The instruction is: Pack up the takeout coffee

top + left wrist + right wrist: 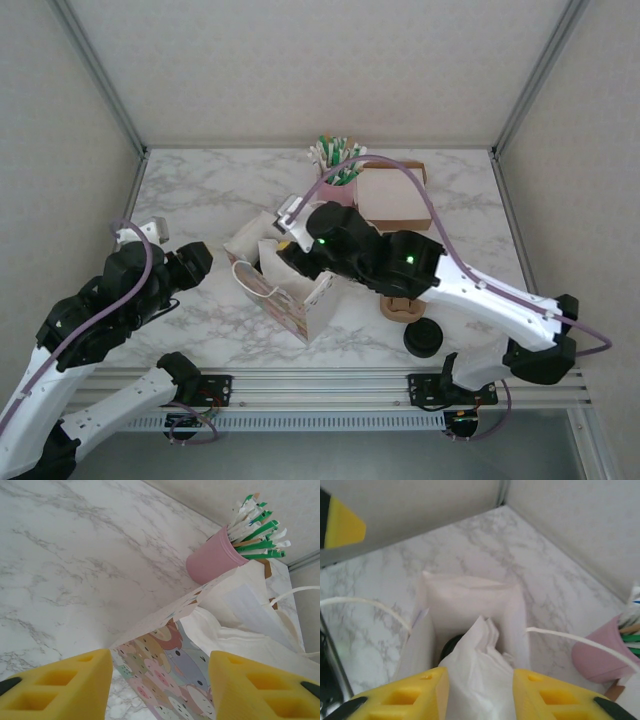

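takeout coffee [449, 650]: low inside the paper bag [295, 300]; only a piece of its dark lid is seen, beside the white paper [477, 640].
right gripper [480, 676]: above the bag mouth, fingers parted to a middle width, the white paper lies in the gap.
left gripper [160, 656]: just left of the bag, fingers parted, holding nothing; the printed bag corner is seen between them.
loose black lid [423, 340]: on the table [200, 190], near the right arm.
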